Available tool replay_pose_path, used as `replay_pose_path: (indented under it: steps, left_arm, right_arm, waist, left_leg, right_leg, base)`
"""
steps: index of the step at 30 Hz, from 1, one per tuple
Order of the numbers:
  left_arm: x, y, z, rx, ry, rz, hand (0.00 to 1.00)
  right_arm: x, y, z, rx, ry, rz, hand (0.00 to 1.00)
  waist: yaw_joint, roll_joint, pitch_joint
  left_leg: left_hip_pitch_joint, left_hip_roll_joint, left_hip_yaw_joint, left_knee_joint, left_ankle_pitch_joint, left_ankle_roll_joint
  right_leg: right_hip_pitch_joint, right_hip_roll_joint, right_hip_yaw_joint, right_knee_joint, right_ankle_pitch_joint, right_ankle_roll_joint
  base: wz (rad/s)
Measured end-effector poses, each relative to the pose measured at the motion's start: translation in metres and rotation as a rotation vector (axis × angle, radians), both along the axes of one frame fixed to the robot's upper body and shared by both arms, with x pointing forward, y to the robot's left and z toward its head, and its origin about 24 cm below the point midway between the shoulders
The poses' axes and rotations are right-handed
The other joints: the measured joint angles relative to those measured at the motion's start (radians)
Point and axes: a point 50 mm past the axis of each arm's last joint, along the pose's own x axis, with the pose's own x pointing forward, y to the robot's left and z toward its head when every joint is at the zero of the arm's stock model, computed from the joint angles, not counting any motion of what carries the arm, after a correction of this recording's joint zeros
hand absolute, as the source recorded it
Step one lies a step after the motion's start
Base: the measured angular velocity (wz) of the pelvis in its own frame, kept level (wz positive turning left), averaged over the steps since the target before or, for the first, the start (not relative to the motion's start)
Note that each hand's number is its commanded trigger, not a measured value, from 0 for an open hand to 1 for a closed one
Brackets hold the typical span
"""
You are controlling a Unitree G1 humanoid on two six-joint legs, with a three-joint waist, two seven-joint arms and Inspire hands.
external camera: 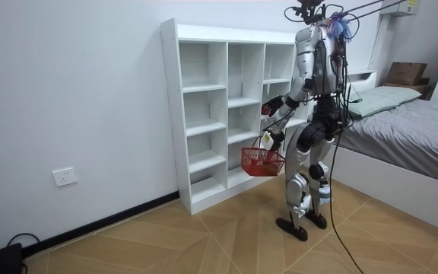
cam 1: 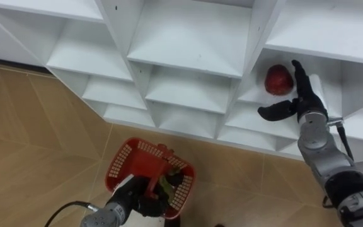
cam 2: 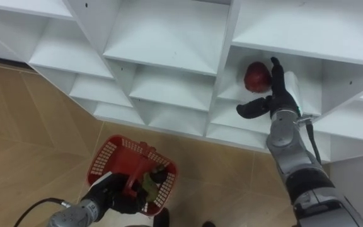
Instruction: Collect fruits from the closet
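The right hand (cam 1: 304, 96) reaches into a compartment at the closet's (cam 1: 188, 38) right edge, fingers straight and thumb spread wide. It lies just beside the red apple (cam 1: 278, 79), which sits on that shelf near the compartment's left wall, not yet grasped. Lower down, the left hand (cam 1: 145, 202) is curled round the handle of the red basket (cam 1: 116, 166), which hangs above the wooden floor (cam 1: 30, 139).
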Motion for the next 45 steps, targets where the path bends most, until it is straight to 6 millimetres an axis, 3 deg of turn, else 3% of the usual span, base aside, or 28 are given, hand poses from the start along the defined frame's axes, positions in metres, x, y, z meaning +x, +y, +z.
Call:
replay_pose_path:
  steps: [9, 39, 40, 41, 42, 45]
  left_arm:
    - [-0.0003, -0.0015, -0.0002, -0.007, 0.003, -0.005, 1.0]
    - [0.0005, -0.0025, 0.0003, -0.017, 0.005, -0.015, 1.0]
    - [0.0005, -0.0025, 0.0003, -0.017, 0.005, -0.015, 1.0]
    - [0.0006, -0.0025, 0.0004, -0.017, 0.004, -0.015, 1.0]
    - [0.0007, -0.0025, 0.0004, -0.017, 0.004, -0.015, 1.0]
    - [0.0009, -0.0026, 0.0005, -0.018, 0.004, -0.015, 1.0]
  right_arm:
    - [0.0001, 0.0004, 0.0001, -0.014, 0.002, 0.007, 0.0]
    - [0.0028, 0.0069, 0.0014, -0.019, -0.004, 0.027, 0.0]
    - [0.0028, 0.0069, 0.0014, -0.019, -0.004, 0.027, 0.44]
    - [0.0028, 0.0069, 0.0014, -0.019, -0.004, 0.027, 0.54]
    - [0.0028, 0.0069, 0.0014, -0.02, -0.004, 0.027, 0.79]
    - [0.0028, 0.0069, 0.0015, -0.021, -0.005, 0.027, 0.9]
  waist:
    - [-0.001, -0.005, 0.0029]
    - [0.0, -0.003, 0.0018]
    - [0.0, -0.002, 0.0016]
    - [0.0, -0.002, 0.0016]
    - [0.0, -0.002, 0.0016]
    - [0.0, -0.002, 0.0016]
  left_leg:
    - [0.0, -0.006, 0.012, 0.0, 0.004, 0.001]
    - [0.0, -0.007, 0.011, 0.0, 0.005, 0.001]
    - [0.0, -0.007, 0.011, 0.0, 0.005, 0.001]
    - [0.0, -0.007, 0.011, 0.0, 0.005, 0.001]
    - [0.0, -0.007, 0.011, 0.0, 0.005, 0.001]
    - [0.0, -0.007, 0.011, 0.0, 0.005, 0.001]
  right_leg:
    - [-0.001, -0.006, 0.009, 0.001, -0.011, -0.006]
    - [-0.004, -0.007, 0.011, 0.005, -0.011, -0.005]
    - [-0.004, -0.007, 0.011, 0.006, -0.011, -0.005]
    - [-0.004, -0.007, 0.011, 0.005, -0.011, -0.005]
    - [-0.004, -0.007, 0.011, 0.005, -0.011, -0.005]
    - [-0.004, -0.007, 0.011, 0.006, -0.011, -0.005]
  base:
    - [-0.02]
    - [0.0]
    - [0.0]
    - [0.0]
    - [0.0]
    - [0.0]
